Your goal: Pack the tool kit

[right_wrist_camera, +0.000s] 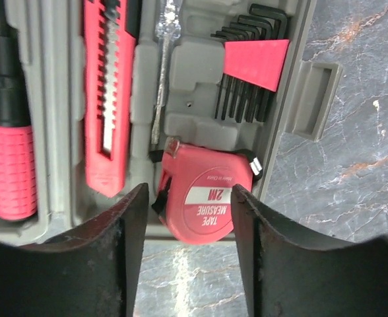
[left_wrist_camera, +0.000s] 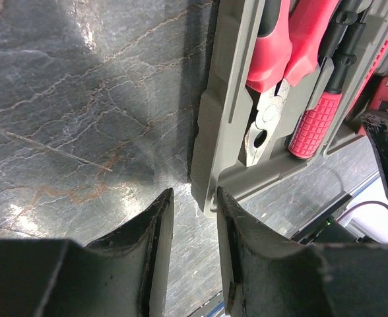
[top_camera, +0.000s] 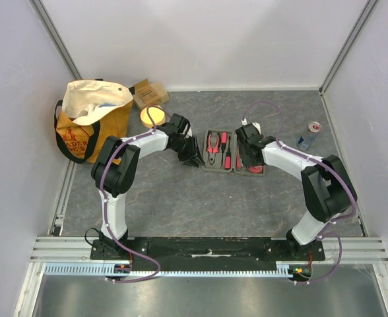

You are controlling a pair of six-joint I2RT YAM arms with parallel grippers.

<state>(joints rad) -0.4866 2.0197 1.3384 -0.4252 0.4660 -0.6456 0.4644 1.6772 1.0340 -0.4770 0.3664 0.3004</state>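
Note:
The grey-green tool kit case (top_camera: 232,160) lies open in the middle of the table with red-and-black tools in its slots. In the left wrist view I see pliers (left_wrist_camera: 273,79) and a red-handled screwdriver (left_wrist_camera: 313,122). My left gripper (left_wrist_camera: 194,193) is narrowly open and empty, and the case's corner (left_wrist_camera: 210,178) sits just past its fingertips. My right gripper (right_wrist_camera: 189,191) is open. The red tape measure (right_wrist_camera: 207,198) lies between its fingers at the case's near edge, touching neither. A red utility knife (right_wrist_camera: 105,99) and black hex keys (right_wrist_camera: 250,72) sit in their slots.
An orange-and-cream tote bag (top_camera: 88,122) stands at the back left. A brown cardboard box (top_camera: 148,92) and a yellow round object (top_camera: 151,115) are beside it. A small drink can (top_camera: 308,135) stands at the right. Walls enclose the table on three sides.

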